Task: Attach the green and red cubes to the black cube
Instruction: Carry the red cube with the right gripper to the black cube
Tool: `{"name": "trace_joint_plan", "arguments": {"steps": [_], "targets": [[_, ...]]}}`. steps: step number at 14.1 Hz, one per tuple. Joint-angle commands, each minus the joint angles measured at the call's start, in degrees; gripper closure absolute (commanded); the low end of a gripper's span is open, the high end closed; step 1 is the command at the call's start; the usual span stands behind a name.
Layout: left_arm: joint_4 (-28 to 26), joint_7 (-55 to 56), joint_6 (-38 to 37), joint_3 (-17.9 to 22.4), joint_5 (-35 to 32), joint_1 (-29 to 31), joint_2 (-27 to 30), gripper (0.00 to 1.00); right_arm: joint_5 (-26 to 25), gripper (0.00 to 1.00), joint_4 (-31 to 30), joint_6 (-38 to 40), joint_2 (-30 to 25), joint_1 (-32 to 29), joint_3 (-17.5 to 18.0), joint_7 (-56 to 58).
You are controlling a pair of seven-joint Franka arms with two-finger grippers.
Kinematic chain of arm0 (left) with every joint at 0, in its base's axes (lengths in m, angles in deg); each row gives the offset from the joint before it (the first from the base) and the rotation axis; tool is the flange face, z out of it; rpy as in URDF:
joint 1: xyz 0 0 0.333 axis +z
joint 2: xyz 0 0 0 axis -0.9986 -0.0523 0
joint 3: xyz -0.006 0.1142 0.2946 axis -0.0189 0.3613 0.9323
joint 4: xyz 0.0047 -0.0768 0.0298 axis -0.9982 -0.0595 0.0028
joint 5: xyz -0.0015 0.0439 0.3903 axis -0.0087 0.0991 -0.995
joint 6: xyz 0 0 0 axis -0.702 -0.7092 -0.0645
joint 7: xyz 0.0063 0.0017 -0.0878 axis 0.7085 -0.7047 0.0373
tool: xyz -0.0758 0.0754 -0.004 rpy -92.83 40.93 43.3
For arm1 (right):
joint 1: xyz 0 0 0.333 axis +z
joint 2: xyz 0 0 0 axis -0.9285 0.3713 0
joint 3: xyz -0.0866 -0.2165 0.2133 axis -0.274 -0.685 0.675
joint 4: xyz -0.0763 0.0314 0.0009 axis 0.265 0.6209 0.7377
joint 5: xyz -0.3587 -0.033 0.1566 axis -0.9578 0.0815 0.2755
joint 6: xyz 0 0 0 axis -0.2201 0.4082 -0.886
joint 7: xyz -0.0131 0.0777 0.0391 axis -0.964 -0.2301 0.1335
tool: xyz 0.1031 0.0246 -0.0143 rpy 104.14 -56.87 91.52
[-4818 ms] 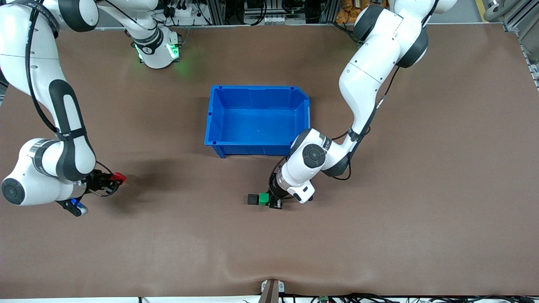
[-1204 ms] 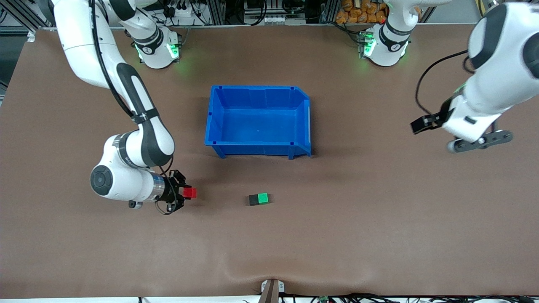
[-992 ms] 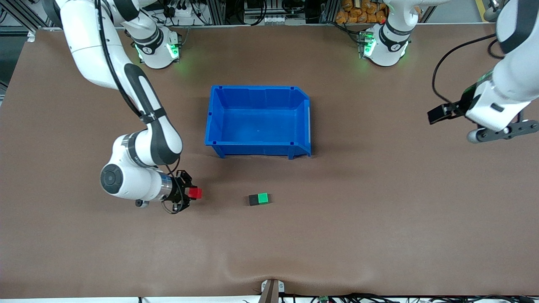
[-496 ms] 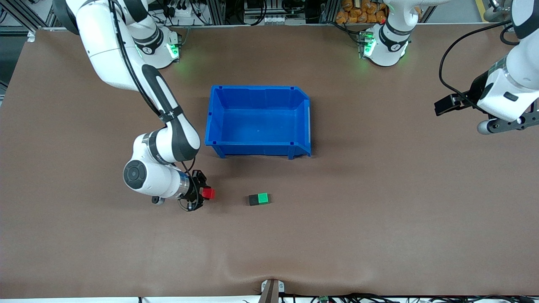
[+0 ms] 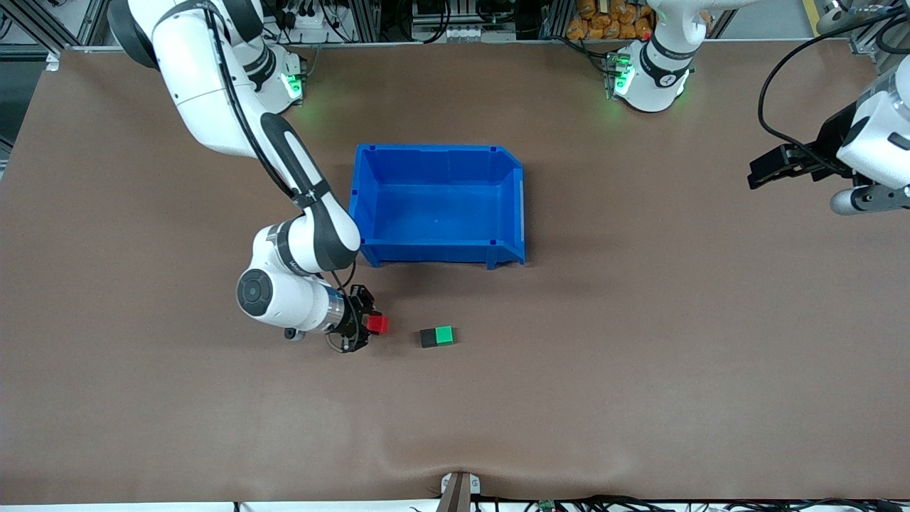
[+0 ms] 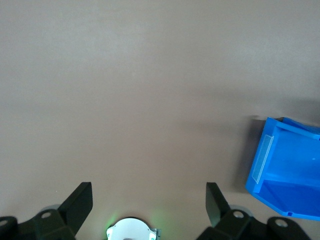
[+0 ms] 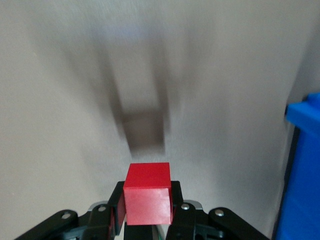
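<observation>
The black cube [image 5: 427,338] and the green cube [image 5: 444,335] sit on the brown table [image 5: 640,370], touching side by side, the green one toward the left arm's end. They lie nearer to the front camera than the blue bin [image 5: 436,206], apart from it. The red cube [image 5: 377,324] is clamped between the closed fingers of the right gripper [image 5: 364,327], just above the table, beside the black cube on the side of the right arm's end, with a small gap between them. In the right wrist view the red cube [image 7: 148,194] juts out past the fingertips, and the bin's blue wall [image 7: 300,175] shows at the edge. The left gripper [image 5: 771,168] hangs over bare table toward the left arm's end, well apart from the cubes. Its fingers [image 6: 77,202] are spread wide apart and hold nothing.
</observation>
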Motion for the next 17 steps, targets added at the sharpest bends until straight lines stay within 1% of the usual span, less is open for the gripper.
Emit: {"name": "trace_joint_plan", "arguments": {"steps": [1,3,5,9,14,17], "targets": [[-1.2,-1.2,-0.8,-0.2,0.8,-0.7,2.3,0.00,1.1,1.00,4.8,0.1,3.0,1.1,-0.5,-3.4],[-1.2,-4.0,-0.6,0.0,0.6,-1.0,2.5,0.00,1.1,1.00,5.5,0.0,3.4,1.4,-0.6,-3.8],[-1.3,-7.7,0.8,-0.1,0.7,0.2,2.2,0.00,1.1,1.00,6.2,-0.3,3.8,1.3,-0.6,-3.6],[-1.2,-8.1,1.6,0.0,0.6,1.1,1.9,0.00,0.9,1.00,9.8,-0.3,6.2,1.4,-0.6,-3.7],[-1.1,-8.4,2.1,-0.1,-0.2,1.0,1.6,0.00,0.4,1.00,12.6,-0.2,7.9,1.5,-0.7,-3.7],[-1.1,-8.5,2.3,-0.2,-0.5,1.0,1.6,0.00,0.2,1.00,13.1,-0.2,8.2,1.9,-0.7,-3.7]]}}
